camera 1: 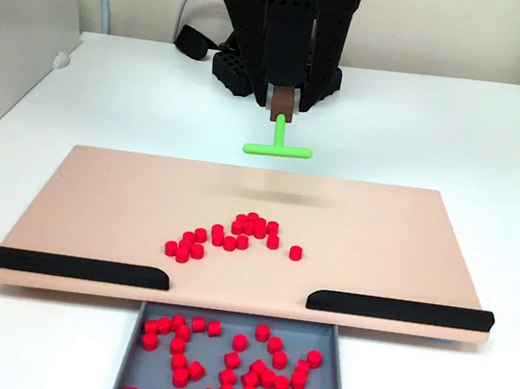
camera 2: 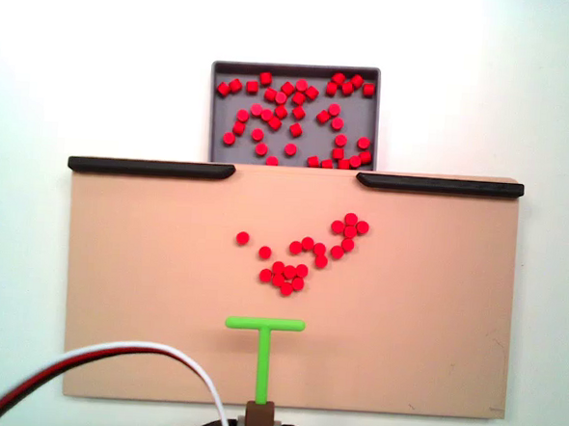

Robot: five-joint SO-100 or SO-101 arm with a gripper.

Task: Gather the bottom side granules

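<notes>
Several red granules [camera 1: 236,234] lie loose near the middle of the tan board [camera 1: 99,194], in an arc with one dense clump; in another fixed view the granules [camera 2: 306,253] sit on the board [camera 2: 144,291] just past the pusher. My gripper [camera 1: 281,112] is shut on the stem of a green T-shaped pusher [camera 1: 278,149]. The pusher hangs above the board's arm-side edge and casts a faint shadow on it. Its crossbar [camera 2: 265,324] is a short gap from the nearest granules and touches none; the gripper [camera 2: 258,419] is at the frame's bottom.
A grey tray [camera 1: 130,349] holding many red granules sits below the gap between two black rails [camera 1: 75,267] [camera 1: 398,309] on the board's edge; the tray [camera 2: 293,68] is at the top in another fixed view. Cables [camera 2: 112,352] curve over the board's corner.
</notes>
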